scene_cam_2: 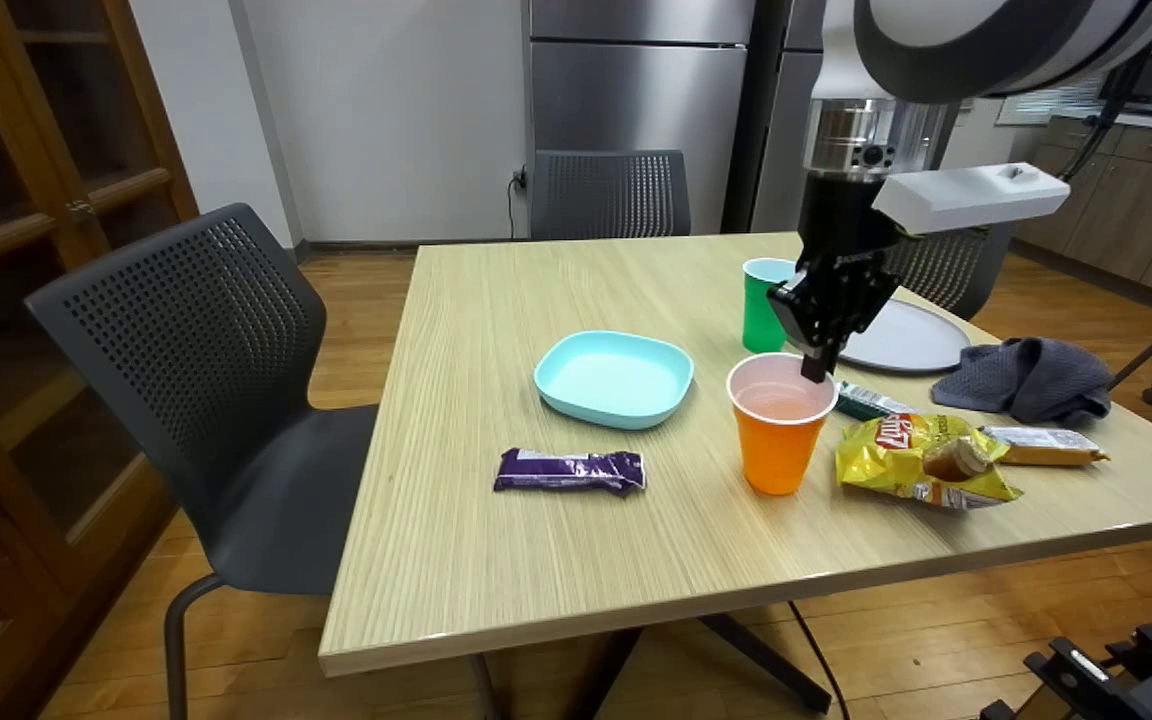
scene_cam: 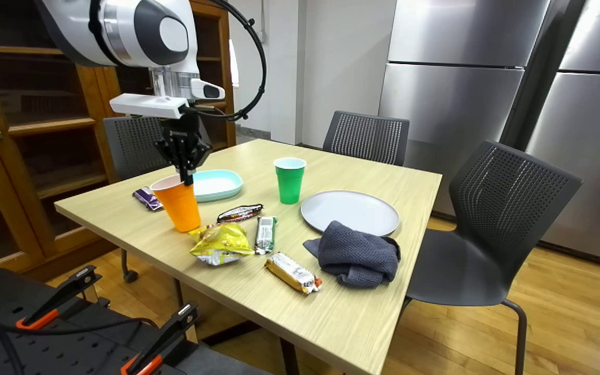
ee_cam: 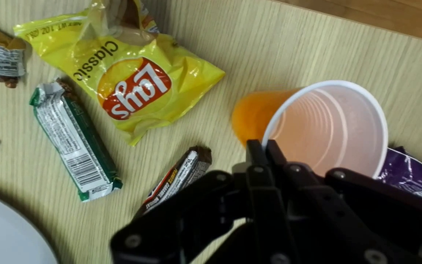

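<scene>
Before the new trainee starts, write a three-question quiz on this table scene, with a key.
1. Where do the fingers grip the orange cup: a) base, b) rim, c) middle?
2. True or false: the chip bag lies closer to that cup than the towel does.
3. Count: including the orange one, how many cups show?
Key: 1 b; 2 true; 3 two, the other being the green cup.

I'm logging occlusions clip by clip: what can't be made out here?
Dark-wrapped bar: wrist view, lower end covered by the pincer.
Purple bar: wrist view, partly behind the orange cup, cut off by the right edge.
Grey plate: wrist view, cut off by the left and bottom edges.
Teal dish: in an exterior view, partly behind the orange cup.
Green cup: both exterior views, inner bottom hidden by its own wall.
</scene>
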You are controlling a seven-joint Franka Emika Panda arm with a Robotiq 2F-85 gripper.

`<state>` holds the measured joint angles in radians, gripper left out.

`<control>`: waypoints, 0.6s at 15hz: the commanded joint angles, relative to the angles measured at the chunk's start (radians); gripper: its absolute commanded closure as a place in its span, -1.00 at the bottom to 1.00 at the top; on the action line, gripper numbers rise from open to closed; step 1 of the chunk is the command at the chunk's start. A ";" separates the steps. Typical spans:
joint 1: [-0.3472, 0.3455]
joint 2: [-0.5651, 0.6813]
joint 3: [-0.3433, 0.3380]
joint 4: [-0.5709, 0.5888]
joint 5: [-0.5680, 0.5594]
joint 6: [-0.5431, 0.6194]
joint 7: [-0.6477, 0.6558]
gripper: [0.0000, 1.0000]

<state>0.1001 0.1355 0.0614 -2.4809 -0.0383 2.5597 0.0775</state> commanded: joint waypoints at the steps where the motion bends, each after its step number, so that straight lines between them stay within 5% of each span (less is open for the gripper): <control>1: -0.018 -0.077 0.032 0.015 0.138 -0.068 -0.090 0.97; 9: -0.043 -0.163 -0.015 0.124 0.288 -0.137 -0.153 0.97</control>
<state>0.0779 0.0058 0.0590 -2.3998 0.2102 2.4821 -0.0367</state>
